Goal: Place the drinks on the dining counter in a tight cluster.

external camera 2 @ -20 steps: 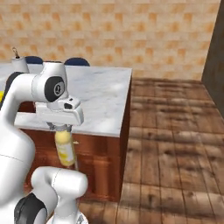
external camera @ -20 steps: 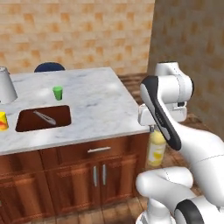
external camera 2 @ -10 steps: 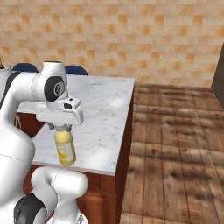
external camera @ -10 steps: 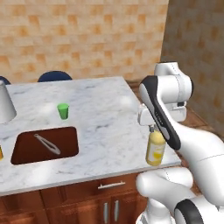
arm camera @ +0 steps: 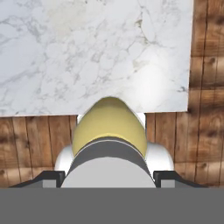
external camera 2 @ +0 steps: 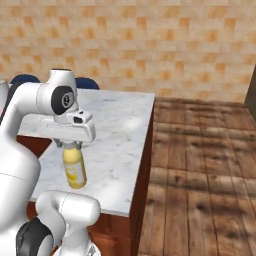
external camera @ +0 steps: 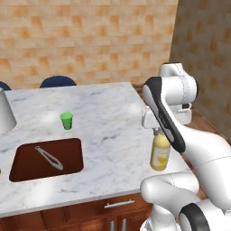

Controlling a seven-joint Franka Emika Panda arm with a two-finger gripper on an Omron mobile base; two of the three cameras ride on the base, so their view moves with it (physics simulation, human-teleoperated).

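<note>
Rolled right up to the dining counter (external camera: 103, 113) over the last second — glossy grey-veined marble slab, much closer than before, so placing looks near. Carrying the yellow juice bottle (external camera: 160, 153), smooth rounded plastic, hanging upright above the counter's near corner — gripper (external camera 2: 71, 145) clamped round its neck.

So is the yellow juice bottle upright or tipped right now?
Upright: the juice bottle hangs cap-up from the claw, body vertical in both base views.
</note>
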